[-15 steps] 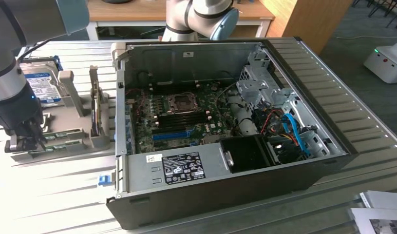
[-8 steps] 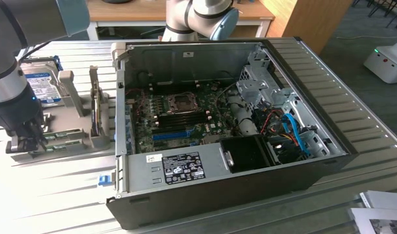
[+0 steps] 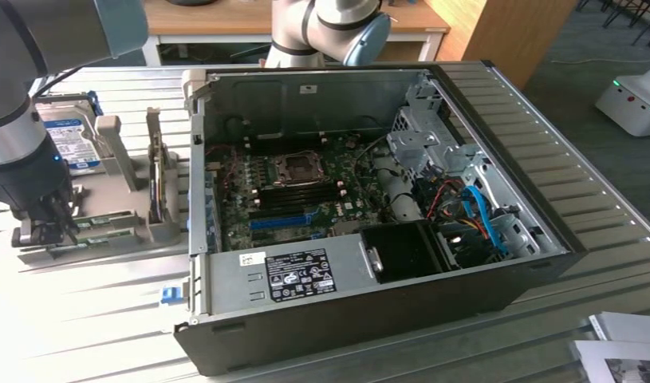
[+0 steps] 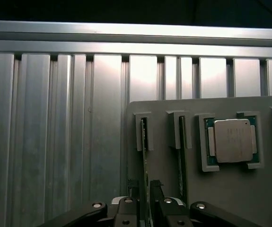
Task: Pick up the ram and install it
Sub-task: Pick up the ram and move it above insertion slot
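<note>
Two green ram sticks stand on edge in slots of a grey holder [image 4: 221, 198]. One ram stick [image 4: 145, 156] runs between my fingertips, and the other ram stick [image 4: 181, 151] lies one slot over. My gripper [image 4: 144, 187] is open, with a dark finger [image 4: 132, 188] on each side of the first stick and a thin gap showing. In the exterior view the gripper [image 3: 46, 227] hangs low over the holder [image 3: 143, 231] at that view's left, at the end of the ram sticks [image 3: 104, 234].
A square silver processor chip [image 4: 232, 140] sits in the holder beside the sticks. A hard drive [image 3: 72, 142] stands behind the holder. The open computer case [image 3: 356, 311] lies on the ribbed metal table [image 3: 80, 319], with the motherboard [image 3: 293, 191] and its dark slots inside.
</note>
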Motion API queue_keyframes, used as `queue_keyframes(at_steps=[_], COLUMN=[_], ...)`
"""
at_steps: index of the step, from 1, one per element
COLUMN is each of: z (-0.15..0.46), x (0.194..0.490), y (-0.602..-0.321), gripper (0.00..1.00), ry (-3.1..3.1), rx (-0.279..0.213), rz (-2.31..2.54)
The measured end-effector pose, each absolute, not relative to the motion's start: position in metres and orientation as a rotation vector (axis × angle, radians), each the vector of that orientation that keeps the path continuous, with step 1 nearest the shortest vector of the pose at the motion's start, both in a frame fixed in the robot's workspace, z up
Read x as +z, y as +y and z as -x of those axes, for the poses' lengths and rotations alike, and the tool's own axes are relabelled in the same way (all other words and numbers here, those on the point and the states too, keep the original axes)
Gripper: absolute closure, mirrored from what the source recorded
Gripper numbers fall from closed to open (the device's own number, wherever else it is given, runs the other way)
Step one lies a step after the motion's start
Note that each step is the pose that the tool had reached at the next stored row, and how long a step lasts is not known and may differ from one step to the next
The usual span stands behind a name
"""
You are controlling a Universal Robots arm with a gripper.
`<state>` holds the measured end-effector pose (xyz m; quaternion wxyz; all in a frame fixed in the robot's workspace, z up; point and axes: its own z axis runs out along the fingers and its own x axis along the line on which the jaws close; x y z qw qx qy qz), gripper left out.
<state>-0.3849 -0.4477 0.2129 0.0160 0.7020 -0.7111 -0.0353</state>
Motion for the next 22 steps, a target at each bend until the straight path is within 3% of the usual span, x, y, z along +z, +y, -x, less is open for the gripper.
queue_keyframes(at_steps=[22], z=[0.3849], x=[0.2036], y=[-0.4472], gripper=[0.76], ry=[-2.212], rx=[-0.11], rz=[-2.183])
